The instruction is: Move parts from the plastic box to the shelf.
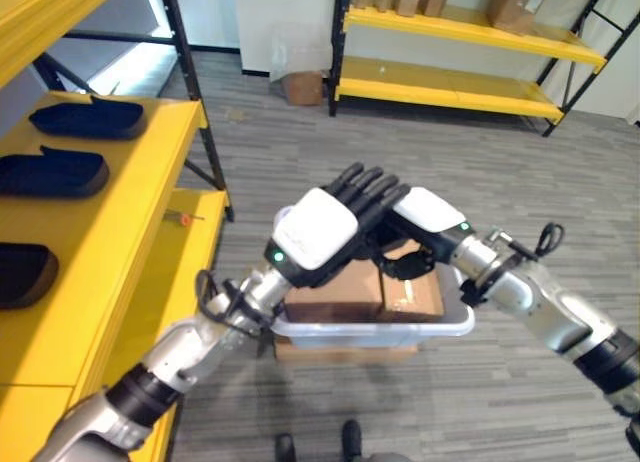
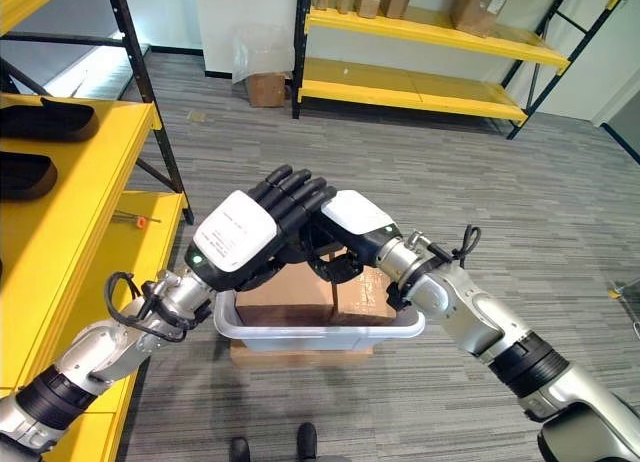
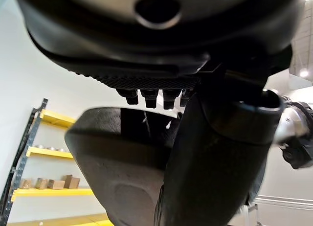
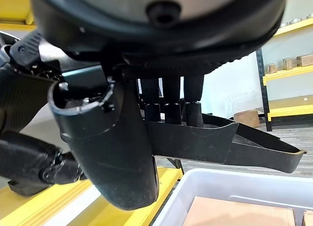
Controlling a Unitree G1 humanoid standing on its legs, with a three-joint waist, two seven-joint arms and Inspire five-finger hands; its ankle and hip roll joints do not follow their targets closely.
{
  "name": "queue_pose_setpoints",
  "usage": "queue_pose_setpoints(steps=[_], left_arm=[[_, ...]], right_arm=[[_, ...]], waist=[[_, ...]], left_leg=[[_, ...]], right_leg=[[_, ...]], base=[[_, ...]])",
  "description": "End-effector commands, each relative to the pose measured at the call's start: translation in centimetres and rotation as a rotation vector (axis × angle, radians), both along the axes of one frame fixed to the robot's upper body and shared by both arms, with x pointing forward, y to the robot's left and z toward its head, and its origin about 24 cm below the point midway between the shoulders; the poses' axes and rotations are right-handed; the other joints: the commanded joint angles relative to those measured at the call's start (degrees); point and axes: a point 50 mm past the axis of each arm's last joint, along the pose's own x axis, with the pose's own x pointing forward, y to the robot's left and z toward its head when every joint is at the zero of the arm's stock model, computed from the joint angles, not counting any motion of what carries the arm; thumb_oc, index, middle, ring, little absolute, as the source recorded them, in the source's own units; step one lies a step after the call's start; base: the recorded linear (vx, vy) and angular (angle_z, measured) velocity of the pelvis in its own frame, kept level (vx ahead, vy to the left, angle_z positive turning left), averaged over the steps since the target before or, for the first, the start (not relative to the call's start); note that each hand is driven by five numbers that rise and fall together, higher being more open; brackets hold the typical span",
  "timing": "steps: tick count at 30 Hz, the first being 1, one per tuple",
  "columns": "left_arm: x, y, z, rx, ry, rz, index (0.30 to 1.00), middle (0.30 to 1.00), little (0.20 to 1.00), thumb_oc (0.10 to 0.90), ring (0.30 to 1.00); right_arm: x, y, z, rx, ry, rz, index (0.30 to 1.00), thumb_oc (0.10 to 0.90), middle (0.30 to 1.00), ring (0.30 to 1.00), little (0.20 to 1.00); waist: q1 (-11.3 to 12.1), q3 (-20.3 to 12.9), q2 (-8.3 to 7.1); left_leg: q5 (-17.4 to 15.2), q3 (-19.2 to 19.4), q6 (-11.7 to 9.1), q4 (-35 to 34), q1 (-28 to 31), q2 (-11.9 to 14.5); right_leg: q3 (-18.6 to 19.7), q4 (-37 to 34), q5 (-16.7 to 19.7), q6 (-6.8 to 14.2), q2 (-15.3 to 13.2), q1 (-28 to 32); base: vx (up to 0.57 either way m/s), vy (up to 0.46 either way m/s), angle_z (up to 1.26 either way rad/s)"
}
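Centre of the left eye view: left hand [image 1: 318, 234] and right hand [image 1: 425, 214] meet above the plastic box [image 1: 455, 325]; shelf [image 1: 120, 197] lies at frame left. Right wrist view: right fingers [image 4: 171, 96] curl over a black tray-like part [image 4: 230, 143]. Left wrist view: left fingers [image 3: 146, 96] hook the same part [image 3: 122, 162].

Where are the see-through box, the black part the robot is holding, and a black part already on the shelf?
plastic box [image 2: 320, 334], right eye view, near rim.
black part [image 4: 259, 150], right wrist view, side wall.
shelf part [image 1: 85, 117], left eye view, top face.
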Motion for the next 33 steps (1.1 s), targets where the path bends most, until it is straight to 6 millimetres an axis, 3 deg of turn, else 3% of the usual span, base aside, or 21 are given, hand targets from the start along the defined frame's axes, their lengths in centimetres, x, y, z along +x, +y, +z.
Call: queue_pose_setpoints(steps=[1, 13, 23, 24, 25, 33], left_arm=[[1.4, -1.9, 2.3, -0.044, -0.117, -0.060, 1.000, 1.000, 1.000, 0.900, 1.000], [2.1, -0.9, 0.4, -0.001, -0.050, 0.010, 1.000, 1.000, 1.000, 0.900, 1.000], [3.1, 0.0, 0.1, -0.009, -0.054, 0.091, 1.000, 1.000, 1.000, 0.900, 1.000], [3.2, 0.0, 0.0, -0.005, -0.053, 0.094, 0.583, 0.583, 0.583, 0.602, 0.583], [3.2, 0.0, -0.1, 0.001, -0.049, 0.094, 0.300, 0.300, 0.300, 0.400, 0.300], [3.3, 0.1, -0.6, 0.005, -0.030, 0.105, 0.300, 0.300, 0.300, 0.400, 0.300]], right_arm=[[1.2, 1.2, 6.1, 0.132, -0.242, 0.045, 0.300, 0.400, 0.300, 0.300, 0.300], [1.2, 1.2, 6.3, 0.136, -0.250, 0.046, 0.300, 0.400, 0.300, 0.300, 0.300], [1.2, 1.0, 6.3, 0.147, -0.245, 0.042, 0.300, 0.400, 0.300, 0.300, 0.300], [1.1, 1.0, 6.3, 0.150, -0.244, 0.043, 0.300, 0.400, 0.300, 0.300, 0.300], [1.2, 1.0, 6.2, 0.149, -0.243, 0.041, 0.300, 0.400, 0.300, 0.300, 0.300], [1.2, 1.1, 6.3, 0.159, -0.241, 0.041, 0.300, 0.400, 0.300, 0.300, 0.300]], waist=[[-0.5, -9.4, 1.76], [-0.6, -9.3, 1.84], [-0.9, -9.0, 1.99], [-0.9, -9.0, 2.02], [-1.0, -9.0, 2.04], [-1.1, -9.1, 2.17]], left_leg=[[-4.5, -3.1, -3.1, -0.5, 3.2, 5.1], [-4.5, -2.8, -3.1, -0.5, 3.3, 5.1], [-4.6, -2.4, -3.2, -0.5, 3.5, 5.3], [-4.7, -2.3, -3.2, -0.5, 3.6, 5.3], [-4.7, -2.3, -3.2, -0.5, 3.6, 5.3], [-4.8, -2.2, -3.2, -0.5, 3.7, 5.2]], right_leg=[[-0.2, 1.6, -4.7, 5.4, -2.7, 1.5], [0.0, 1.5, -4.7, 5.4, -2.6, 1.5], [0.4, 1.5, -4.8, 5.3, -2.5, 1.5], [0.4, 1.5, -4.8, 5.3, -2.5, 1.5], [0.5, 1.5, -4.8, 5.3, -2.5, 1.4], [0.7, 1.4, -4.8, 5.3, -2.4, 1.6]], base=[[0.00, 0.000, 0.00], [0.00, 0.000, -0.01], [0.00, 0.000, -0.02], [0.01, -0.002, -0.04], [0.00, 0.000, 0.00], [0.01, 0.000, 0.00]])
